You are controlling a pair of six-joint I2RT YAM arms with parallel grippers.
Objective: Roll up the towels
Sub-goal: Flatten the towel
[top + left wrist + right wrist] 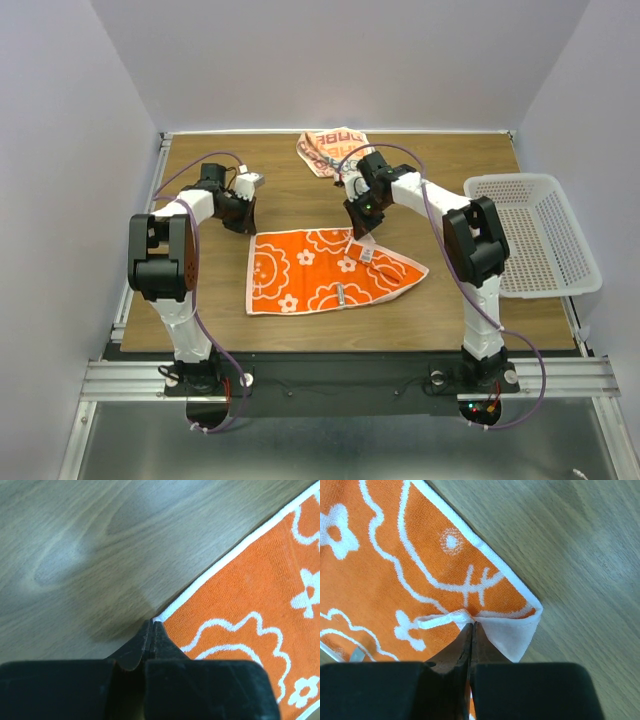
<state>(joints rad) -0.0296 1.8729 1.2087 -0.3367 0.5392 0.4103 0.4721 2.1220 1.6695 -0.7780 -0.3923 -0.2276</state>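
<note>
On the left, the left gripper (151, 626) is squeezed tight, its two black fingers pressed together. Its tips sit right at the far left corner of the flat orange cloth towel with white flower drawings and a white edge (320, 275). I cannot tell if any cloth is caught between the tips.

This orange towel lies spread out in the middle of the brown wooden table (200, 285), nearer the arms than the far wall. It lies between the two grippers.

Past it, at the far edge of the table, lies the crumpled white and orange towel with letters on it (328, 150). No gripper touches it.

Next comes the right gripper (471, 625). Its fingers are closed too, and they pinch the far right corner of the orange towel. There the cloth is folded over, so its white back shows beside the tips, and a small white loop sits right at them.

On the far right stands the white plastic basket with little holes (535, 235), well apart from both towels.
</note>
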